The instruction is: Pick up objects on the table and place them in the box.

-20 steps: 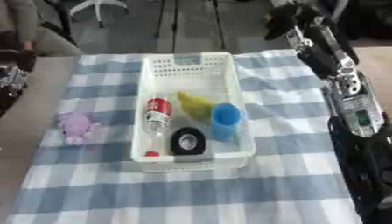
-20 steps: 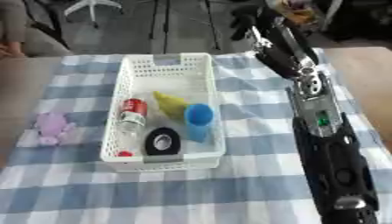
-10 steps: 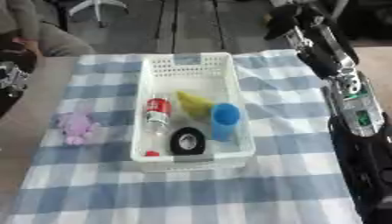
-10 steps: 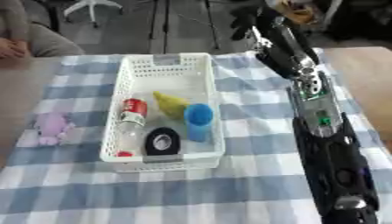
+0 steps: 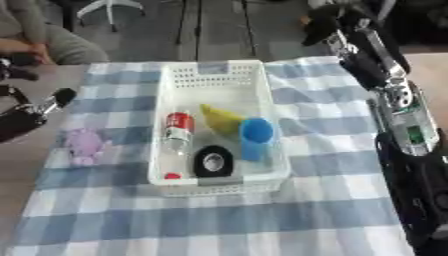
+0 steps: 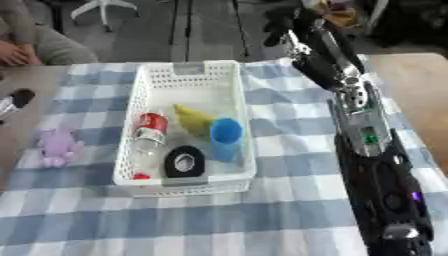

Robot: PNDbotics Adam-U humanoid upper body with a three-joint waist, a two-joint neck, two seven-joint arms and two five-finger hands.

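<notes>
White plastic: the box (image 5: pixel 219 80) is a perforated basket at the centre of the left eye view, on the blue-and-white checked cloth (image 5: pixel 324 145).
Inside the box: a bottle with a red label (image 5: pixel 178 131) lying lengthwise at left, a yellow cone-like piece (image 5: pixel 219 117), a blue cup (image 5: pixel 256 136) upright at right, and a black tape roll (image 5: pixel 213 162) towards the near wall; each looks set down, not stacked.
Still outside: a pale purple soft toy (image 5: pixel 86 146) at centre left, on the cloth well apart from the box, so I judge it the next thing to fetch.
Left hand (image 5: pixel 37 107): at the left edge, above the toy and clear of it; dark with a rounded tip, and I cannot tell how its fingers stand.

Right eye view, right hand (image 6: pixel 282 26): at the top, beyond the box's far right corner, at the end of the long black-and-silver arm; its fingers seem curled around nothing, though the view is poor.
Toy here (image 6: pixel 57 145): centre left, fuzzy and lumpy, probably soft enough to give when grasped.
</notes>
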